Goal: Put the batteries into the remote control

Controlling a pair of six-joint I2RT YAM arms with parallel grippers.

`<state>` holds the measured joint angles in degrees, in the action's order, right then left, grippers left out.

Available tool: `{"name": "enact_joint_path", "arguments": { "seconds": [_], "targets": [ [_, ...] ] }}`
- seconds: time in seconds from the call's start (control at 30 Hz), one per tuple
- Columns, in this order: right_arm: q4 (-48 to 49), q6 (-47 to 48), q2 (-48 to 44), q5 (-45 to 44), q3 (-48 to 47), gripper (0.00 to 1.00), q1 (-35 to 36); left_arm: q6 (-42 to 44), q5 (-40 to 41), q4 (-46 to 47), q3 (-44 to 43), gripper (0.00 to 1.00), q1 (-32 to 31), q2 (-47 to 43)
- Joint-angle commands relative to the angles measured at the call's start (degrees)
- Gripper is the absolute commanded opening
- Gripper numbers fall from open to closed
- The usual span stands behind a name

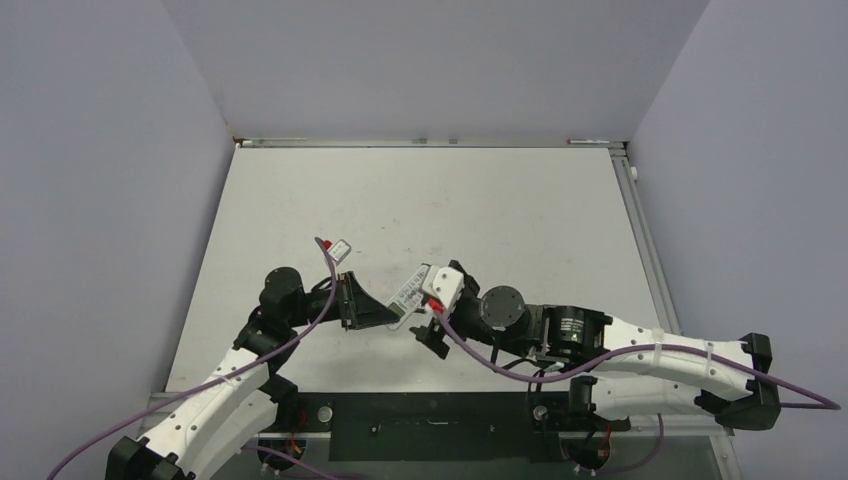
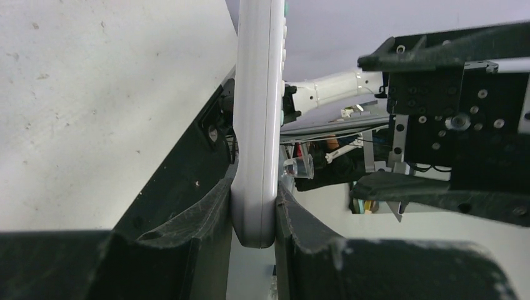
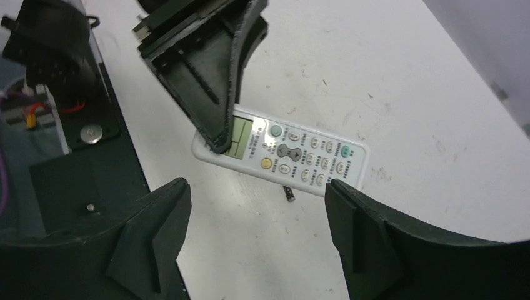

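Presently the table [image 1: 450, 200] has the left arm [image 1: 230, 380] and right arm [image 1: 650, 360] meeting near its front middle. Note that the left gripper [image 2: 255, 212] is clenched on the remote control [image 3: 281, 153], pinching the screen end between its pads [image 3: 215, 128], so the remote stands edge-on in the left wrist view. The remote is held clear of the table. The right gripper [image 3: 256, 187] is released, jaws spread wide, hovering just over the remote's button face. Observe that the buttons face the right wrist view (the battery recess is therefore on the hidden side). One tiny dark cylinder [image 3: 289, 194], judged to be one of the batteries, shows just beside the remote's long edge; the second is not visible.

Treat the step in hand as presenting the remote; no battery appears loaded. Your next move calls for closing the right gripper on the remote, then opening the left to hand it over.
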<state>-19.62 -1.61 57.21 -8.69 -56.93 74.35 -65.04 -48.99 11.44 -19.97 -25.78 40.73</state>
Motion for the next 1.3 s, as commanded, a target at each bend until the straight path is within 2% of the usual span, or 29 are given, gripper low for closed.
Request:
{"name": "enact_joint_path", "arguments": {
  "seconds": [0.0,0.1,0.23,0.6,0.97,1.27],
  "targets": [
    [1.11,19.09,-0.21,-0.87,0.7,0.77,5.12,-2.76,-5.53,4.03,-0.35,0.0,0.64,-0.83],
    [-2.33,24.92,1.63,-3.66,-0.49,0.77,8.02,-3.32,-6.74,3.48,-0.25,0.0,0.64,-0.95],
    [-3.6,31.12,3.49,-12.34,-0.04,0.78,12.45,-4.06,-7.99,3.07,-0.16,0.0,0.6,-1.18],
    [1.92,44.97,6.45,-25.58,4.05,0.74,18.05,-5.82,-12.61,3.81,-0.33,0.0,0.64,-0.99],
    [14.9,60.5,7.96,-34.18,10.61,0.64,19.91,-11.84,-16.53,10.76,0.56,0.0,0.64,-1.19],
    [24.43,69.36,8.7,-34.97,14.56,0.51,20.14,-14.09,-17.88,13.97,1.0,0.0,0.6,-1.58]
  ]
}}
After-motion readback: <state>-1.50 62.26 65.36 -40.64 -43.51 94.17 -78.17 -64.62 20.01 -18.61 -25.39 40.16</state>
